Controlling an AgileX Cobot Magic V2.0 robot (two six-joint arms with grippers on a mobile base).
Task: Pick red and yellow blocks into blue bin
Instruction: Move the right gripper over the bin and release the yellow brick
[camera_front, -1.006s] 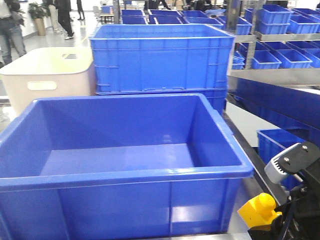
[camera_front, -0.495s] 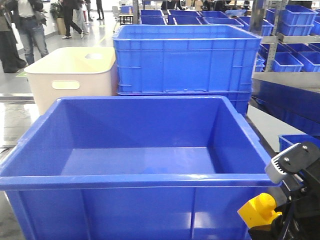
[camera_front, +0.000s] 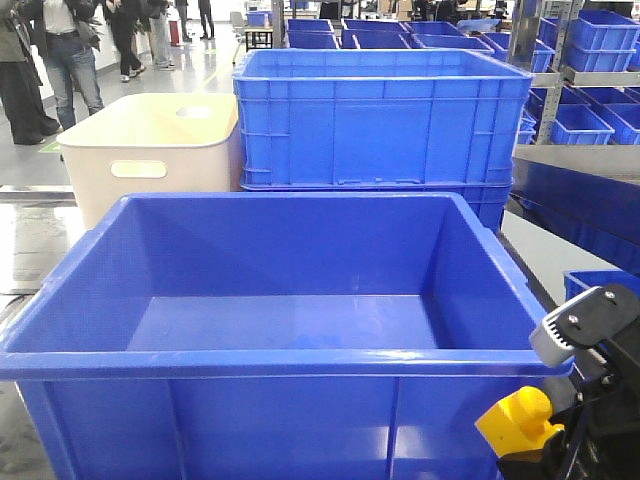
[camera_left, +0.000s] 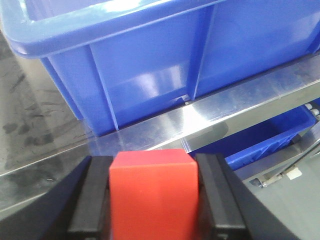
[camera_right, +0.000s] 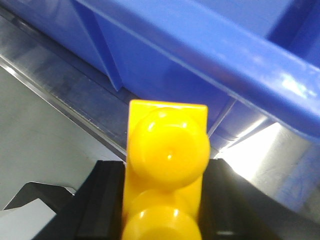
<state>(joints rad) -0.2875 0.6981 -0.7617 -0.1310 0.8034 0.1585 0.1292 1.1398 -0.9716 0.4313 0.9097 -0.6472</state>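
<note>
Centrally, front view: blue bin (camera_front: 280, 362), smooth floor and inner walls in view. Lower centre of each wrist view:
- left gripper (camera_left: 155, 202) clamps red cube (camera_left: 150, 182), outside the bin's ribbed wall
- right gripper (camera_right: 165, 207) clamps yellow brick (camera_right: 167, 145), below its rim

Upper frame: cream tub (camera_front: 150, 150) and blue crate (camera_front: 380, 120).

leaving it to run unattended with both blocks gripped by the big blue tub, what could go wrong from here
1. The small red cube in the left tool and the yellow studded plastic brick in the right tool both sit outside the wide deep-blue plastic bin, below its rim; driving straight forward would likely hit the wall.
2. The brick juts well beyond the right tool's grip, so a knock against the rim could twist it loose.
</note>
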